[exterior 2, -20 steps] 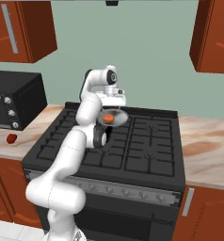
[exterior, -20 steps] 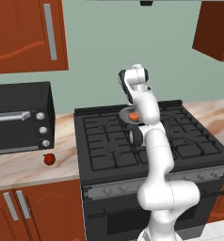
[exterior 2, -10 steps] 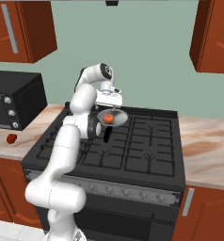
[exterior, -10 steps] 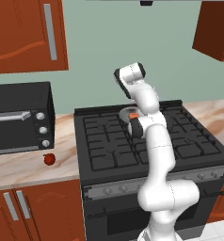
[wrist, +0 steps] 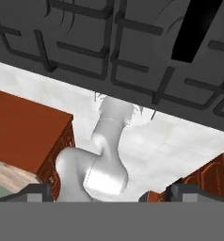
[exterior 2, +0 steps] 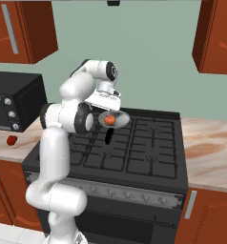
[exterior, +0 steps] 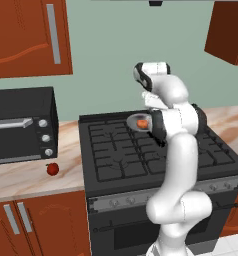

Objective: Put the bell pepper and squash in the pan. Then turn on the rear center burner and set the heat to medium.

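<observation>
Resting inside the pan (exterior 2: 116,119), just left of centre in the right base view, was the squash (exterior 2: 109,120), a pale orange piece; the same pair showed at centre of the left base view, squash (exterior: 142,123) in pan (exterior: 135,122), partly masked by the arm.

Pan: shallow, grey, set on the black grates toward the rear of the range (exterior 2: 149,152); black handle pointing down-frame in the right base view.

Bell pepper (exterior: 52,169): red, lying on the marble counter (exterior: 26,180) at lower left of the left base view, below the black toaster oven (exterior: 21,125), well apart from the range; also seen at the left edge of the right base view (exterior 2: 11,140).

Gripper (wrist: 109,194): finger tips stood at the bottom of the hand view, spread fully wide, nothing between them. Grates filled the upper part of that frame.

Wooden cabinets (exterior: 28,37) hung at upper left.
</observation>
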Available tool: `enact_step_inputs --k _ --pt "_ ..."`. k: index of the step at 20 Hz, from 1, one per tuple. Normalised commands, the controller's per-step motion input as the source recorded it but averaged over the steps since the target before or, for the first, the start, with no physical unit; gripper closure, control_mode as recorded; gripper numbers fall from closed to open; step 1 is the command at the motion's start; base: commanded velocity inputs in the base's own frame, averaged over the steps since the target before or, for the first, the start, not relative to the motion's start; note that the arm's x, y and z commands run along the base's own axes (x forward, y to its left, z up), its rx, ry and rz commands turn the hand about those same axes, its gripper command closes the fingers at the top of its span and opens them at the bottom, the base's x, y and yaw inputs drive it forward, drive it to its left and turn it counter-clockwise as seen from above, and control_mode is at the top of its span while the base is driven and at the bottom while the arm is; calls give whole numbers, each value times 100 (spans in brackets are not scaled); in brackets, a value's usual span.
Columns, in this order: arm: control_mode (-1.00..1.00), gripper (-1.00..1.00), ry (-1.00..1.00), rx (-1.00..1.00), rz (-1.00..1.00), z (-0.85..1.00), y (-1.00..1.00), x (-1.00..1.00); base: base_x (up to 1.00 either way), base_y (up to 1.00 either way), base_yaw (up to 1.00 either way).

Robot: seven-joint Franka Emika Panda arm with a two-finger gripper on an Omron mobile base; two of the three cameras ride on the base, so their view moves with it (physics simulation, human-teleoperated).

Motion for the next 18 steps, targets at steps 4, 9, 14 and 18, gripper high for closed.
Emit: enact_step_inputs --k 4,9,14,18 --pt "-100 -100 -57 -6 -9 -2 78 -24 0 0 0" --pt "-100 -100 -25 -8 -14 -7 100 14 0 0 0" --pt "-100 -100 -1 -1 -23 -5 91 36 0 0 0" --pt "-100 -100 0 0 -23 -6 74 27 0 0 0"
